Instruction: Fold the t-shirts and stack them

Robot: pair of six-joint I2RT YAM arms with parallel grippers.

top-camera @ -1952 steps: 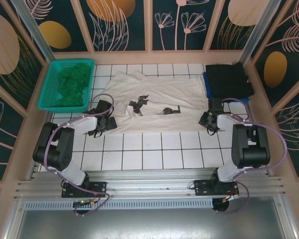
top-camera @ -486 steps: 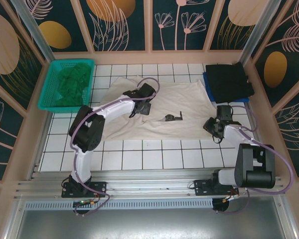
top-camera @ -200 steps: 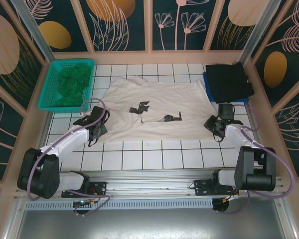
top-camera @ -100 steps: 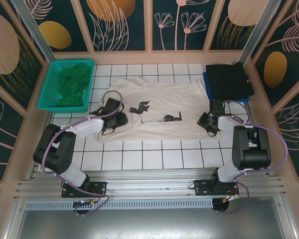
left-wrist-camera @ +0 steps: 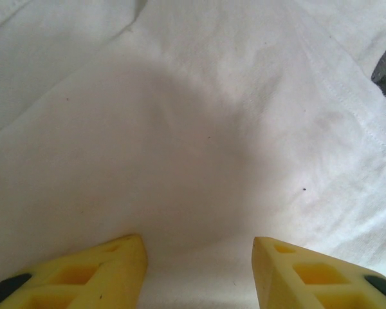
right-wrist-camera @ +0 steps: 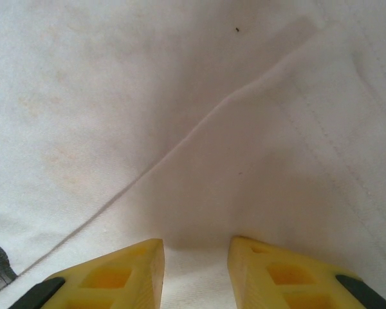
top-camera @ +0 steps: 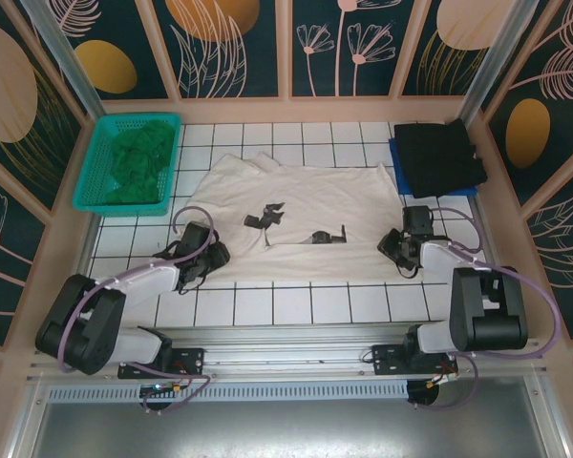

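1. White tiled bench (top-camera: 296, 305) with dark grout lines. An aluminium rail (top-camera: 286, 345) runs along its near edge and carries both arm bases.
2. Surround: dark wall panels (top-camera: 234, 48) printed with orange discs and pale leaf outlines. They sit in light wooden frames on the far, left and right sides.
3. Teal plastic mesh basket (top-camera: 94, 170), rectangular, at the far-left corner of the bench. Contents: one dark green cloth t-shirt (top-camera: 138, 157), crumpled.
4. Blue flat mat (top-camera: 397, 174) at the far-right corner, with only a strip of its edge visible. On it lies one black cloth t-shirt (top-camera: 441, 157), folded to a rough rectangle.
5. Large cream-white cloth t-shirt (top-camera: 310, 196), spread flat across the middle of the bench. It lies apart from the basket, its right end just beside the mat. Dark printed marks (top-camera: 265, 216) show near its centre.
6. Left gripper (top-camera: 210, 258) (left-wrist-camera: 199, 248) at the near-left corner of the cream-white shirt. Its yellow fingers (left-wrist-camera: 109, 273) stand part-way apart with cream cloth between them. They do not pinch the cloth.
7. Right gripper (top-camera: 393, 246) (right-wrist-camera: 196, 248) at the near-right corner of the same shirt. The gap between its fingers is narrower, and a diagonal fold line shows in the cloth ahead. Whether it grips cannot be told.
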